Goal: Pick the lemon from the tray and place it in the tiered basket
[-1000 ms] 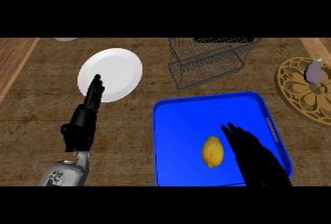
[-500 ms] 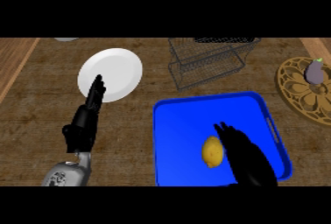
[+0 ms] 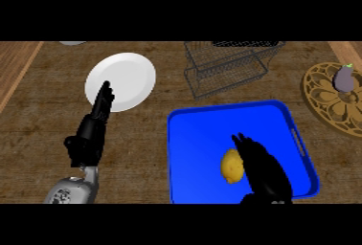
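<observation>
On the blue tray (image 3: 205, 129), the lemon (image 3: 231, 165) lies seemingly touching the open right hand (image 3: 260, 165).

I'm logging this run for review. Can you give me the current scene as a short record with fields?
lemon: lies on the blue tray, slightly left of its middle, at
right hand: open, fingers straight, over the tray just right of the lemon
left hand: open, fingers pointing up, fingertips over the white plate
tiered basket: wire, behind the tray, nothing seen in it
other: eggplant on a carved wooden trivet at the right edge
task step: lemon not yet grasped
</observation>
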Robot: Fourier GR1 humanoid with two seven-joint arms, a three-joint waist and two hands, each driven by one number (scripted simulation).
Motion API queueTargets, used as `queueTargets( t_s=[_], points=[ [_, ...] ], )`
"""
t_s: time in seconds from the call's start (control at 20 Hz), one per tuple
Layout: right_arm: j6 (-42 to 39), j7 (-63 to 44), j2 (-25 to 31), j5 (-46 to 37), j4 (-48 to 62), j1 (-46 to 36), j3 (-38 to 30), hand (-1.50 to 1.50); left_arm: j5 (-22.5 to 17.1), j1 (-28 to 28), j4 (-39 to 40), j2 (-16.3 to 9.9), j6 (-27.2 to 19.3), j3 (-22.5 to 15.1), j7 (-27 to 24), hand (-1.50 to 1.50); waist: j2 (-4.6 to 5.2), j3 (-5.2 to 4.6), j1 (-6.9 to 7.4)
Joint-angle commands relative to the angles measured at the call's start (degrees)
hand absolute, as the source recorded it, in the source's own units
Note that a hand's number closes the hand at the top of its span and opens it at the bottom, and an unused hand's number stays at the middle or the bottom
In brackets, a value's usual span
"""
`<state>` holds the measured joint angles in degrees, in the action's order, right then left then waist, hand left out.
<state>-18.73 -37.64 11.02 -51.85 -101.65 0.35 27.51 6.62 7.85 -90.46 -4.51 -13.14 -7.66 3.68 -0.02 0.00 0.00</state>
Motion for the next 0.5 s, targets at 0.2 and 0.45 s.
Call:
queueTargets(
  t_s=[0.2,0.45],
  points=[
    [-2.8,2.1,-2.4,-0.9,2.1,-2.2,-3.7,-1.50,1.5,-2.6,-1.9,0.8,1.7,0.6,-1.5,0.00,-0.01,0.00,0.03],
    [3.9,3.8,-6.0,-4.1,6.4,0.6,-0.6,-1.50,1.1,-3.0,-2.1,0.8,2.9,1.4,-1.0,0.00,-0.02,0.00,0.04]
  ],
)
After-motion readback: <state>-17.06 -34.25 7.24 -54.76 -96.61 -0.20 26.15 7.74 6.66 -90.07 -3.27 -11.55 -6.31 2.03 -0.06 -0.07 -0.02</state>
